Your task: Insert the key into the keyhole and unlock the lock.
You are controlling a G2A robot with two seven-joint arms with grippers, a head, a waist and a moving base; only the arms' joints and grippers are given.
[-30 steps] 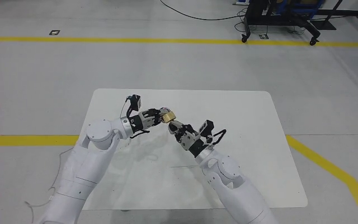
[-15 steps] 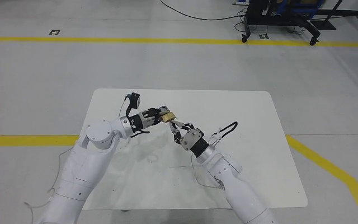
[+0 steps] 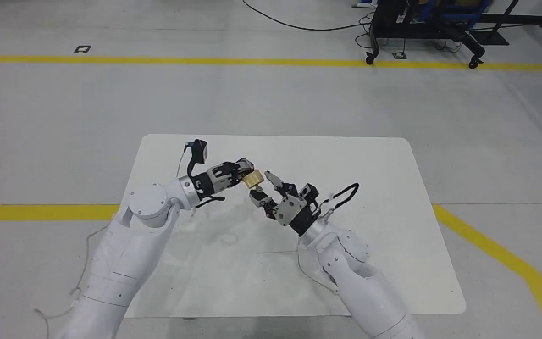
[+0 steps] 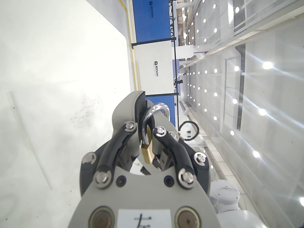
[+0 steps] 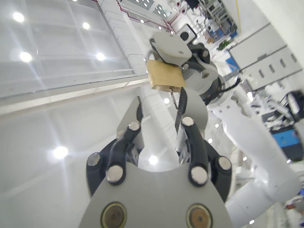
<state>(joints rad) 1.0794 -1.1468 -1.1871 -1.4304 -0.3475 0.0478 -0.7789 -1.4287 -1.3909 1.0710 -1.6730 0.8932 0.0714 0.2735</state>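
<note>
Newly opened, the right gripper (image 5: 160, 99) has its jaws apart just beside the key (image 5: 173, 88) in the padlock (image 5: 165, 77), which the left gripper (image 4: 150, 112) clamps in its jaws above the tabletop (image 3: 385, 178); back away now that the key has been turned.

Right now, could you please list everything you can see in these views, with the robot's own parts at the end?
brass padlock with a silver shackle: one, gold-coloured body, held above the table in the left claw.
small metal piece: one, at the padlock's keyhole end; too small to say whether it is the key.
white rectangular table: one, white, under both arms.
yellow floor lines: two, yellow, one beyond the table, one running behind it.
black wheeled frame: one, black, on the floor far behind the table.
left claw: one, grey and black, shut on the padlock.
right claw: one, grey and black, open, close beside the padlock.
</note>
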